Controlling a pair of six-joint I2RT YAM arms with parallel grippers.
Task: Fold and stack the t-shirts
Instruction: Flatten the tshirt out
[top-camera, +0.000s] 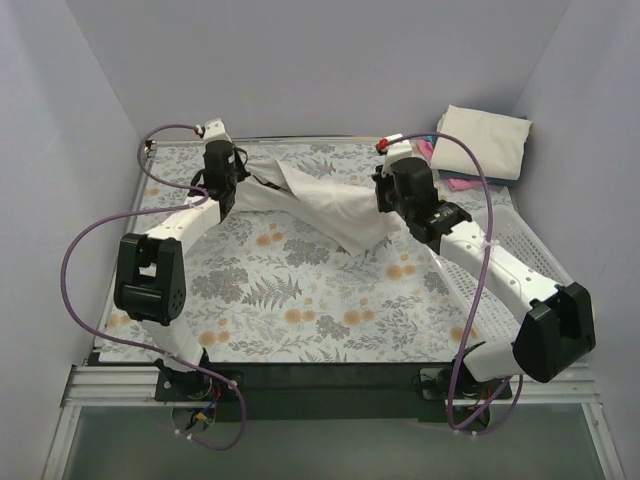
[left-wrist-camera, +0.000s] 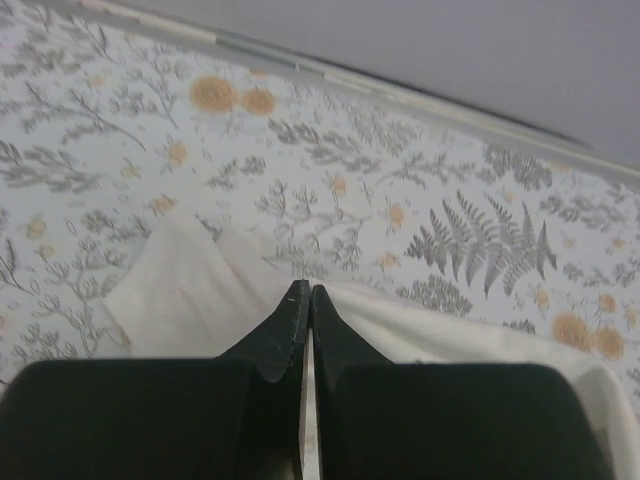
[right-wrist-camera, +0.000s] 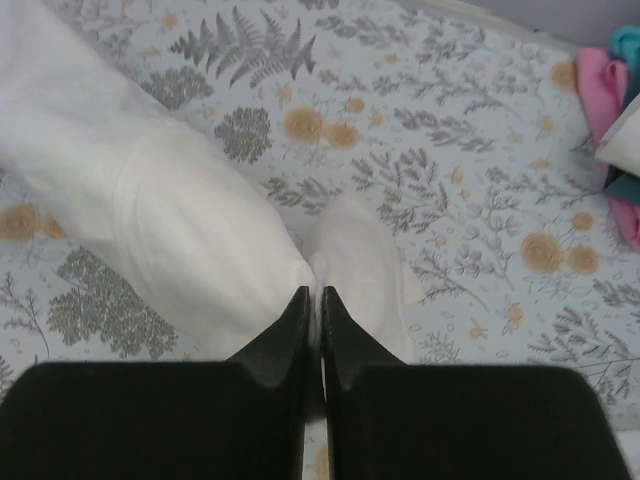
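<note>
Both of our arms are reaching across the floral-patterned counter (top-camera: 300, 310) toward its far side, and we are holding one cream t-shirt (top-camera: 325, 200) between them. Our left fingers (left-wrist-camera: 296, 308) are pressed together, black tip against black tip. Pale cloth is running right up to them on both sides, so we are pinching the shirt's left end there. Our right fingers (right-wrist-camera: 300, 312) are likewise pressed together, and the fabric is gathering into a pucker at their tips, so we are pinching the right end too.

From overhead, the shirt is spanning the gap between the two arms near the back of the counter. It is lying bunched and creased rather than flat, with a pointed fold drooping toward the near edge on the right side. We cannot tell whether the middle of the shirt is resting on the counter or hanging just above it.

Beyond our right arm, in the far right corner, a stack of folded shirts (top-camera: 485, 140) is sitting. A cream one is lying on top, with a pink layer (right-wrist-camera: 598, 80) and a blue-green edge peeking out beneath it. This stack is sitting well apart from the shirt we are gripping.

A white lattice basket (top-camera: 525, 235) is standing along the right side of the counter, partly hidden under our right arm. Purple cables (top-camera: 70, 260) are looping from each arm.
</note>
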